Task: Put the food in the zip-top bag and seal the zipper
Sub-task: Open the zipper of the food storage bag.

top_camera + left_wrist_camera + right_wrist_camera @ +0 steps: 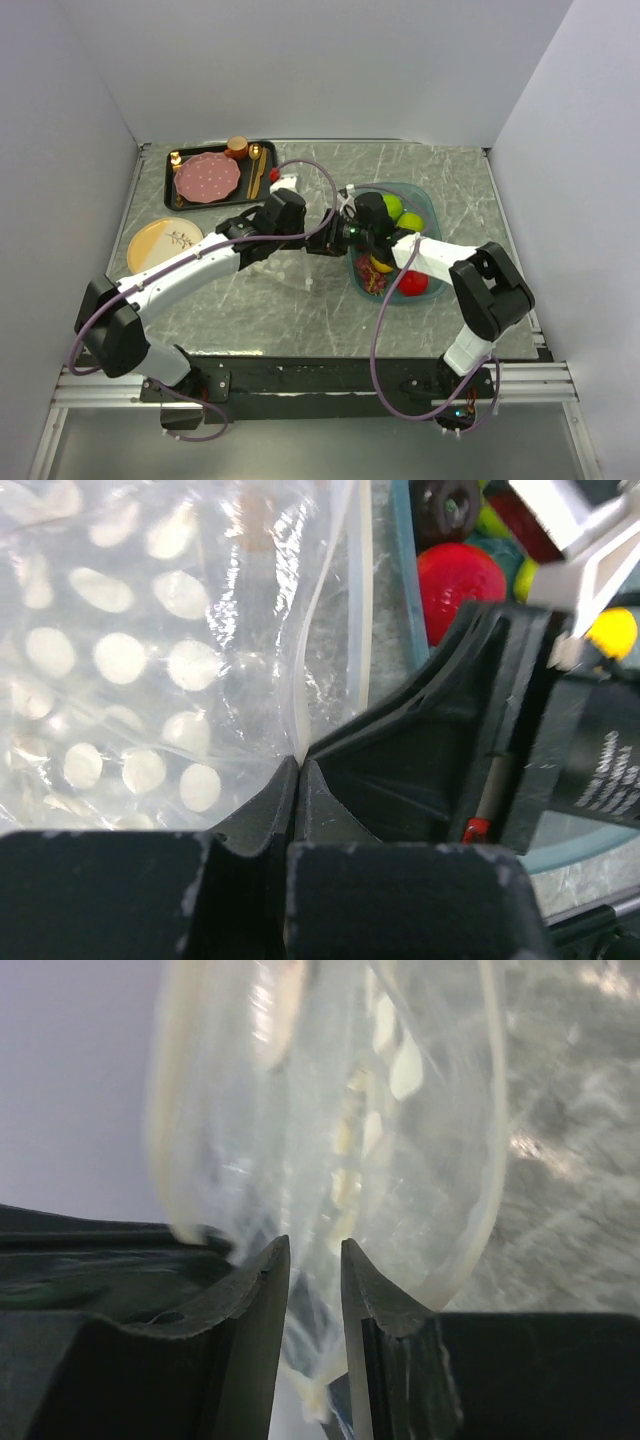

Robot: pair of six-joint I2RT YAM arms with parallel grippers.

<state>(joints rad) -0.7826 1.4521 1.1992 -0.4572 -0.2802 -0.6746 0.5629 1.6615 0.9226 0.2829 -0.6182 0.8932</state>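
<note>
One gripper holds the zip-top bag [290, 262] beside the teal tray [432, 225], apparently to spread its mouth. Your left gripper [298, 765] pinches the zipper [312, 630]; your right gripper [314, 1260], jaws narrow, straddles film. The food [460, 575] sits in the tray.

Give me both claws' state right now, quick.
Left claw: shut on the bag, pinching its edge.
Right claw: partly closed, bag film between the fingers; not gripped yet.

two arms [190, 265] – one zip-top bag [150, 650], two plates [207, 177]
</note>
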